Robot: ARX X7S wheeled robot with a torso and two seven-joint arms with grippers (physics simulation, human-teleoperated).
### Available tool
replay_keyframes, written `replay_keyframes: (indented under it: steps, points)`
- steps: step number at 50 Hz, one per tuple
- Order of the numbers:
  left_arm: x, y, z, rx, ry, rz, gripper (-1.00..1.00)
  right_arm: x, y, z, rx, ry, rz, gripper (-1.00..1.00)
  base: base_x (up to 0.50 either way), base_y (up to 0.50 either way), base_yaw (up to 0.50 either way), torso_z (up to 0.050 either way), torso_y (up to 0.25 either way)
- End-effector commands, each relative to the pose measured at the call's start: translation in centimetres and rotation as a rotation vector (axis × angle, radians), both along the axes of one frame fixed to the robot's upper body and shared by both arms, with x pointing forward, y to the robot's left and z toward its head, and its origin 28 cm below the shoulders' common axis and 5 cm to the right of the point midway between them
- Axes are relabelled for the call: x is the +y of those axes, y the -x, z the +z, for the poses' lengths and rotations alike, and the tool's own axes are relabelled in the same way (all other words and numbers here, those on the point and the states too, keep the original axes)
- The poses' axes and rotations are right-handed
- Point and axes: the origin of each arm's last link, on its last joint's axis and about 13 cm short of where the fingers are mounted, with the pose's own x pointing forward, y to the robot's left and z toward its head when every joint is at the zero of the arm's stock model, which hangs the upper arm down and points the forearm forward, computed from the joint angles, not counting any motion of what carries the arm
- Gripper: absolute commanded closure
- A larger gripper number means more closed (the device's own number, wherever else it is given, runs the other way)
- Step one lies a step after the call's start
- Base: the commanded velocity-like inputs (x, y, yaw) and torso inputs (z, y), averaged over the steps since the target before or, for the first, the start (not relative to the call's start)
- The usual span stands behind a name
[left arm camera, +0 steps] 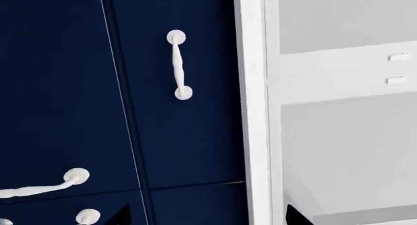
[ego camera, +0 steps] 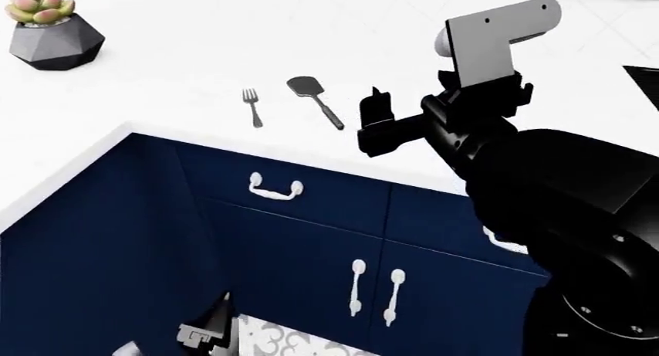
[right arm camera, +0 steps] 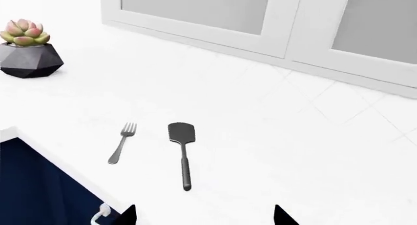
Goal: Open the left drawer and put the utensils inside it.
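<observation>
Drawer closed, utensils out on the bench.
Fork and spatula lie side by side, apart; right gripper spread above them; left gripper's state unclear.

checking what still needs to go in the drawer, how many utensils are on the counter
2, both on the white counter: the fork on the left, the spatula just to its right. None appear hidden.

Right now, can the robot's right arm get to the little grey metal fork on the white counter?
Probably yes. The right gripper hangs open over the counter near the small grey metal fork. Only the dark spatula lies between, flat, so nothing tall blocks it.
</observation>
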Motion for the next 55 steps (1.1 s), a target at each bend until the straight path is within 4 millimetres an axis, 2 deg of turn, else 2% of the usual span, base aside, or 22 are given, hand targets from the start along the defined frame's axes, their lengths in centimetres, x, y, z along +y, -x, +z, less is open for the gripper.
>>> replay_keyframes:
  steps: [1,13,35,38,41,46,49,55]
  points:
    - [1.0,0.4,0.7,0.068,-0.113,0.211,-1.00,0.1,-0.7,-0.3,0.046,0.004,-0.040,-1.00,0.00,0.00,0.00,0.000,0.000]
    - [1.5,0.4,0.2,0.074,-0.117,0.228,-1.00,0.6,-0.3,-0.1,0.045,0.018,0.031,-1.00,0.38,0.11,0.00,0.000,0.000]
    - [1.4,0.2,-0.2,0.099,-0.107,0.211,-1.00,0.7,-0.2,-0.2,0.045,0.006,0.058,-1.00,0.48,0.14,0.00,0.000,0.000]
    - [1.4,0.2,-0.2,0.099,-0.103,0.210,-1.00,0.8,-0.3,-0.3,0.055,0.022,0.036,-1.00,0.00,0.00,0.00,0.000,0.000]
    - [1.1,0.0,-0.5,0.153,-0.140,0.146,-1.00,0.8,-0.4,-0.2,0.063,0.007,0.035,-1.00,0.00,0.00,0.00,0.000,0.005]
    - [0.5,0.4,-0.3,0.128,-0.127,0.075,-1.00,0.8,-0.4,-0.3,0.070,0.003,0.037,-1.00,0.00,0.00,0.00,0.000,0.000]
    - [-0.1,-0.6,-0.4,0.090,-0.129,-0.088,-1.00,0.9,-0.4,-0.5,0.069,0.002,0.042,-1.00,0.00,0.00,0.00,0.000,0.000]
    - [0.0,-1.6,-0.2,0.090,-0.138,-0.105,-1.00,0.9,-0.5,-0.5,0.071,0.003,0.041,-1.00,0.00,0.00,0.00,0.000,0.000]
